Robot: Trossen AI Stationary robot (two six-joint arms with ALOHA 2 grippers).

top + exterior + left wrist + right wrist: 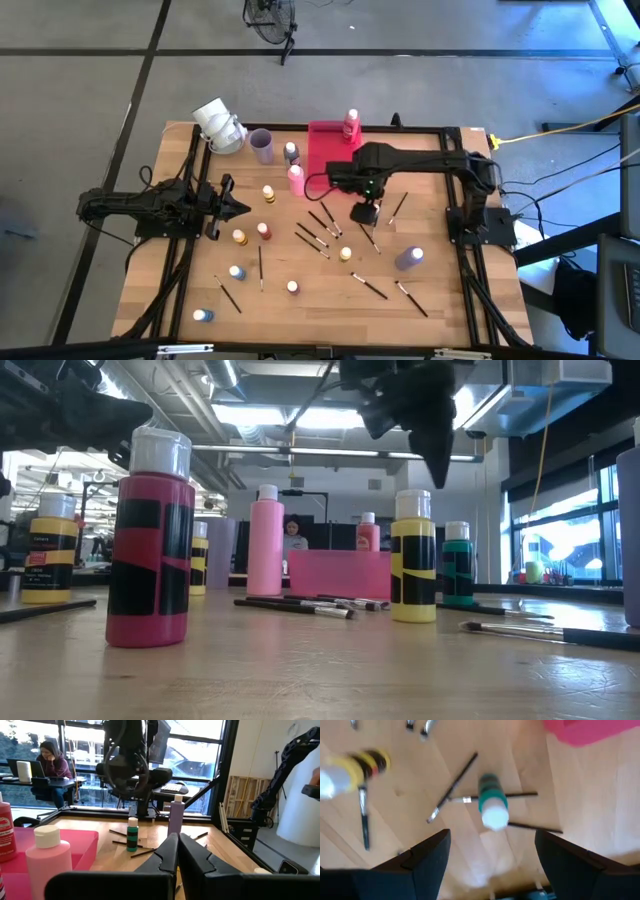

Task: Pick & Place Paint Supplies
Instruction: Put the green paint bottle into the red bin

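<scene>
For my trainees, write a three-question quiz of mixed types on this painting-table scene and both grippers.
1. True or false: the left gripper is wide open.
2. Which bottle stands directly below the right gripper? A) green bottle B) purple bottle C) tall pink bottle
3. Fill in: the red bottle stands in the pink ____.

Key: 1 false, its fingers are shut, holding nothing. 2 A; brushes lie crossed beside it. 3 tray.
</scene>
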